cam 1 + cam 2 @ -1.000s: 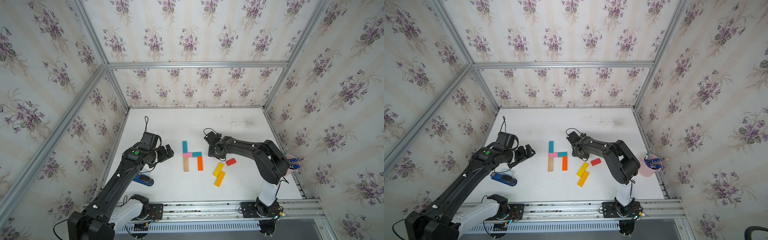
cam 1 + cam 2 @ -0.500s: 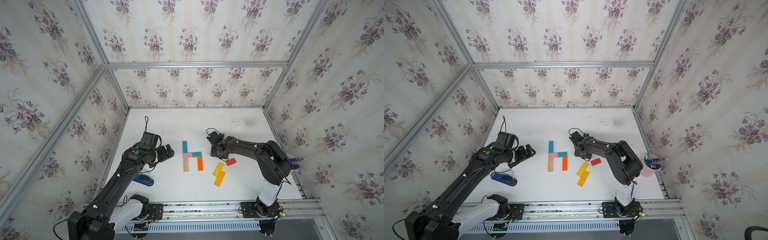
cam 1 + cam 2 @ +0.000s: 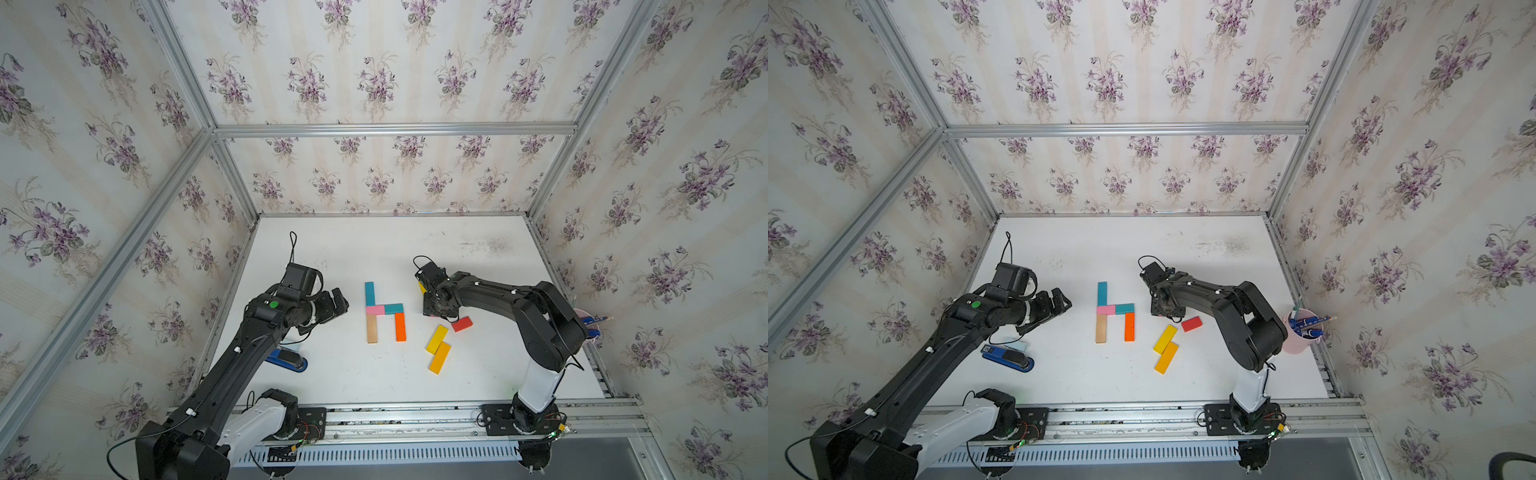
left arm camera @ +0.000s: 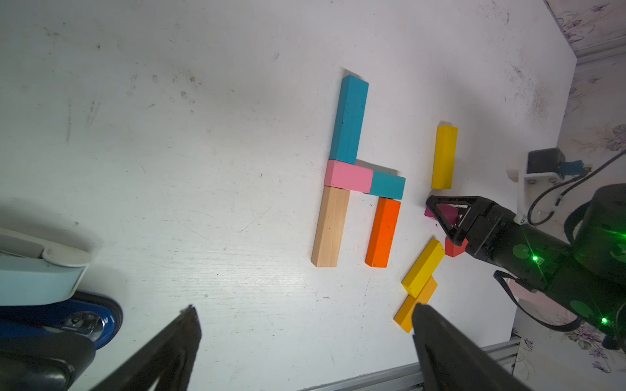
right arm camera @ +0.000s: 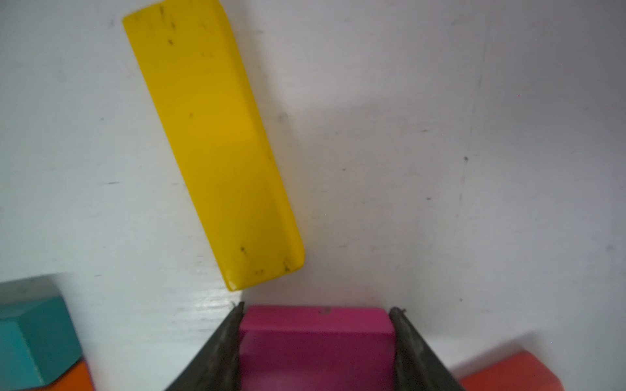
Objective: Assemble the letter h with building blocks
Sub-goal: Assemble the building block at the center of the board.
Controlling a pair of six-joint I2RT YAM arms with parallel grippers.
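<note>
White table, with my left claw over its left side, jaws wide apart and empty; my right claw, clamped on the short magenta block, right of the h. The h lies mid-table: long teal bar, tan bar, orange bar, pink block, short teal block, all touching. Yellow bar just beside the magenta block

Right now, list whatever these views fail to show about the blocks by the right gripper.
magenta block: both top views, mostly hidden under the right gripper; right wrist view, near end cut by the frame.
red block: right wrist view, cut by the corner; left wrist view, partly behind the gripper.
Whether the magenta block is lifted: unclear.
</note>
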